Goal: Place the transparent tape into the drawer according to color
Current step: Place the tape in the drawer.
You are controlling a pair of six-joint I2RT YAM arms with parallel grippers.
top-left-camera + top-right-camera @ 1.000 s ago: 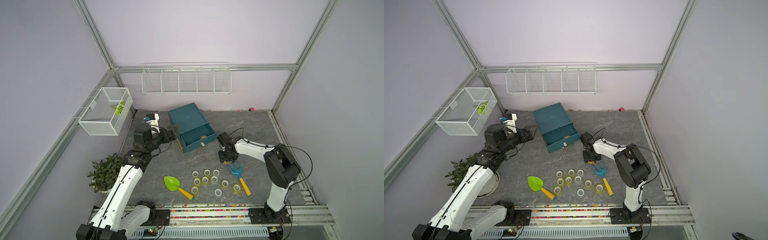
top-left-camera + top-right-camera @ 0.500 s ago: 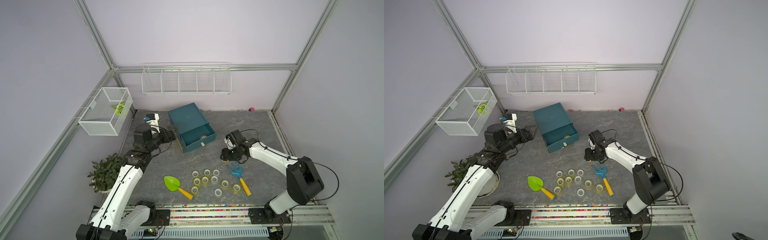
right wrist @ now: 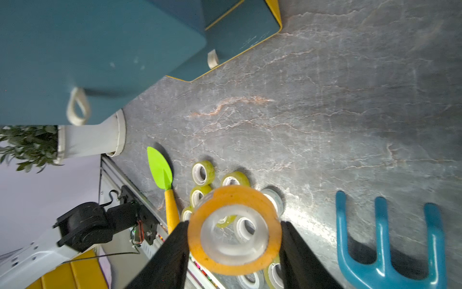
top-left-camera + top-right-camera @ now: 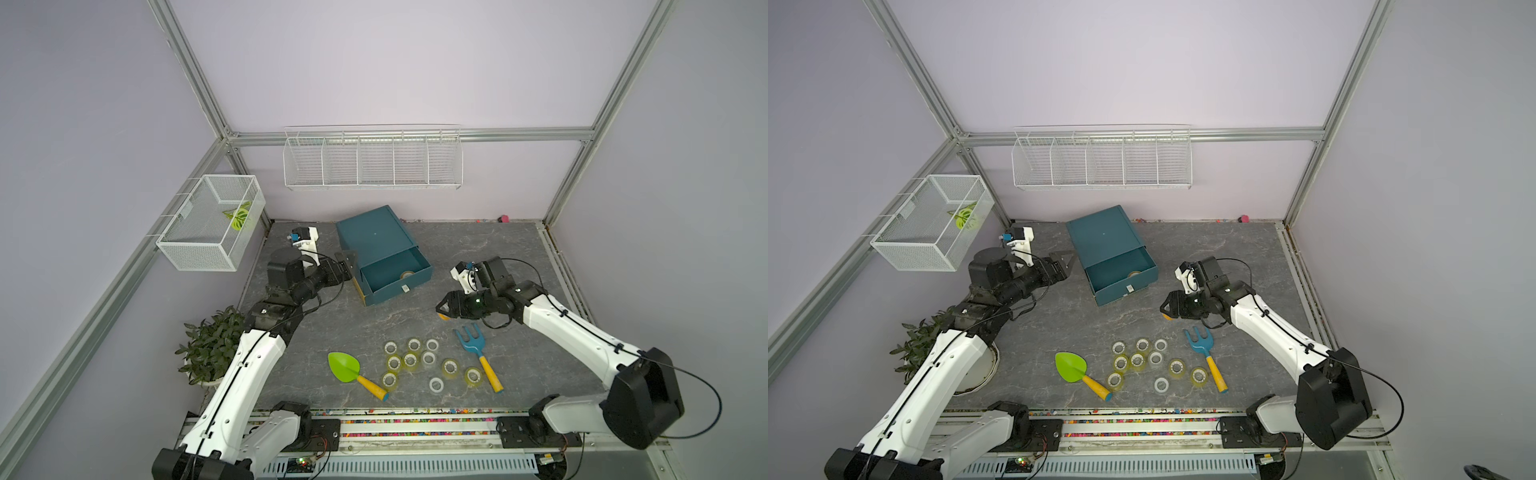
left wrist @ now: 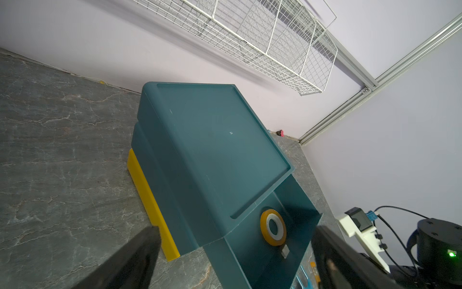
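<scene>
My right gripper (image 3: 234, 225) is shut on an orange transparent tape (image 3: 235, 195) roll with a see-through core. In both top views that gripper (image 4: 440, 309) (image 4: 1165, 309) hovers over the table, right of the teal drawer (image 4: 399, 286) and above the blue rake. The top drawer stands pulled out with one orange tape roll (image 4: 407, 274) (image 5: 263, 227) lying inside. Several yellow-green and clear-white tape rolls (image 4: 411, 361) lie clustered near the front edge. My left gripper (image 4: 347, 259) (image 5: 236, 232) stands open and empty beside the cabinet's left side.
A green shovel (image 4: 344, 368) lies left of the roll cluster and a blue rake (image 4: 473, 343) lies right of it. A potted plant (image 4: 212, 345) stands at the left edge. A mesh basket (image 4: 212, 222) and a wire rack (image 4: 372, 160) hang on the walls.
The right arm's elbow has swung out to the right and down while its gripper, still holding the orange roll, stayed right of the drawer and turned. The left arm has not moved.
</scene>
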